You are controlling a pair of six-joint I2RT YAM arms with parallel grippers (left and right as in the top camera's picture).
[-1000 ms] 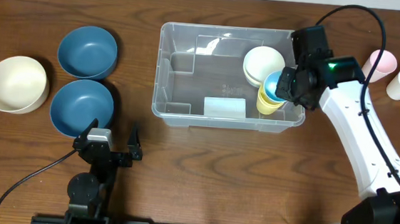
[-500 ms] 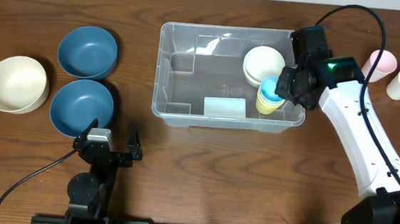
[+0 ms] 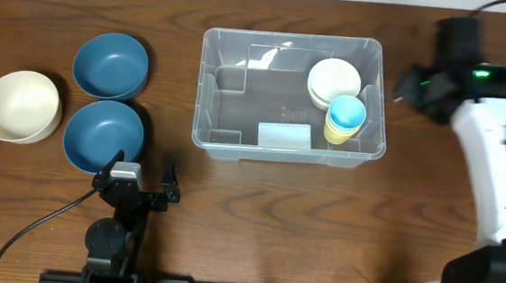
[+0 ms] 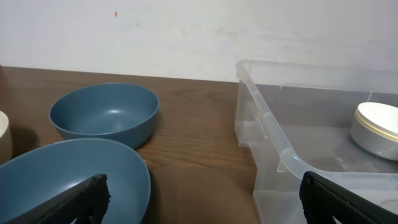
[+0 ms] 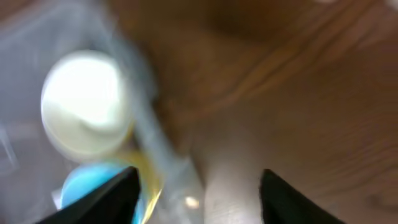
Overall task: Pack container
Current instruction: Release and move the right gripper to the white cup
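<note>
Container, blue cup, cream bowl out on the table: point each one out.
container (image 3: 254,101), overhead view, bare floor in its left half.
blue cup (image 3: 347,113), overhead view, inside of its open mouth.
cream bowl (image 3: 19,105), overhead view, middle of its hollow.

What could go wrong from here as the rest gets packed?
1. The blue cup stands stacked in the yellow cup by the container's right wall; another item dropped nearby could topple it.
2. The nearer blue bowl, farther blue bowl and cream bowl are wide; unless nested, they may not fit the free left part.
3. The open left fingers sit close in front of the nearer blue bowl and could shove it rather than grip it.
</note>
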